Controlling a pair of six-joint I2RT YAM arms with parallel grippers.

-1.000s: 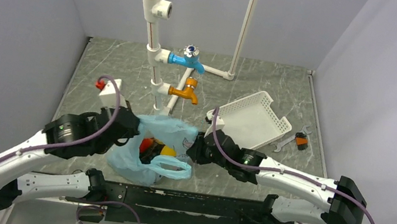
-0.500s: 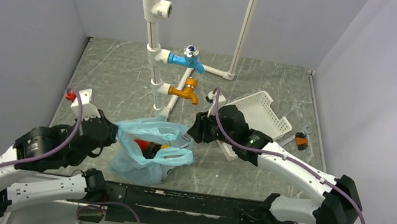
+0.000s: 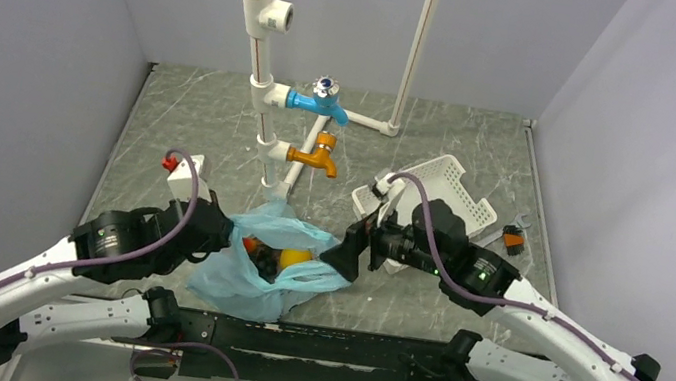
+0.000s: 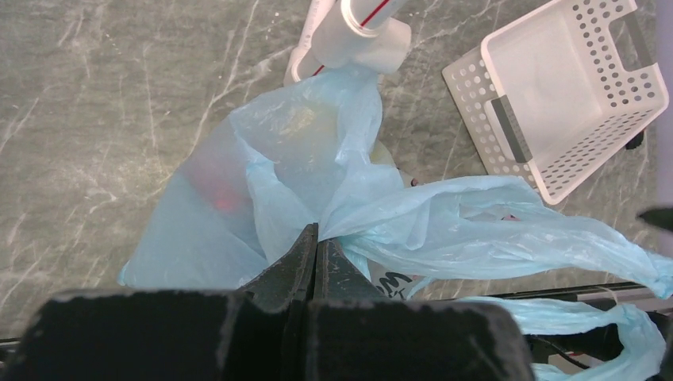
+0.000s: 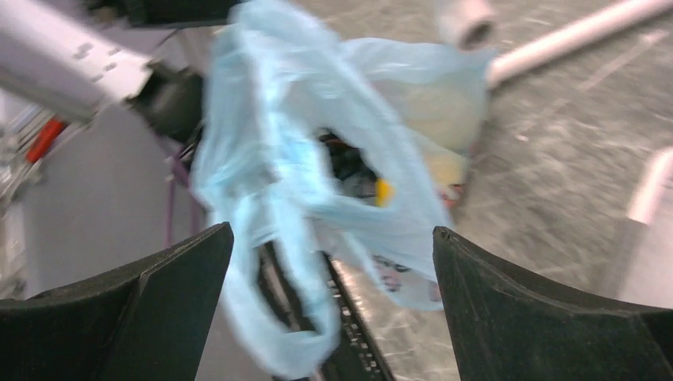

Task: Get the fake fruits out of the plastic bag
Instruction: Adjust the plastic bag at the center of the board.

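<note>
The light-blue plastic bag (image 3: 249, 283) lies crumpled near the table's front edge, its mouth facing up. Inside the mouth I see an orange-yellow fruit (image 3: 294, 258), a red one (image 3: 250, 243) and a dark one (image 3: 264, 263). My left gripper (image 3: 224, 234) is shut on a fold of the bag's left rim (image 4: 349, 214), its tips (image 4: 316, 232) pressed together. My right gripper (image 3: 346, 252) stands wide open at the bag's right side, nothing between its fingers (image 5: 159, 305). The blurred right wrist view shows the bag (image 5: 270, 143) with a yellow fruit (image 5: 384, 191) in its opening.
A white slotted basket (image 3: 461, 184) stands tilted behind my right arm, also in the left wrist view (image 4: 508, 127). White pipework (image 3: 263, 88) with a blue tap (image 3: 319, 102) and an orange tap (image 3: 314, 155) rises just behind the bag. A spanner (image 3: 499, 237) lies at the far right.
My right gripper has opened wide, lifted toward the basket, then come back to the bag's right side. My left arm pulled left, then returned, still gripping the bag.
</note>
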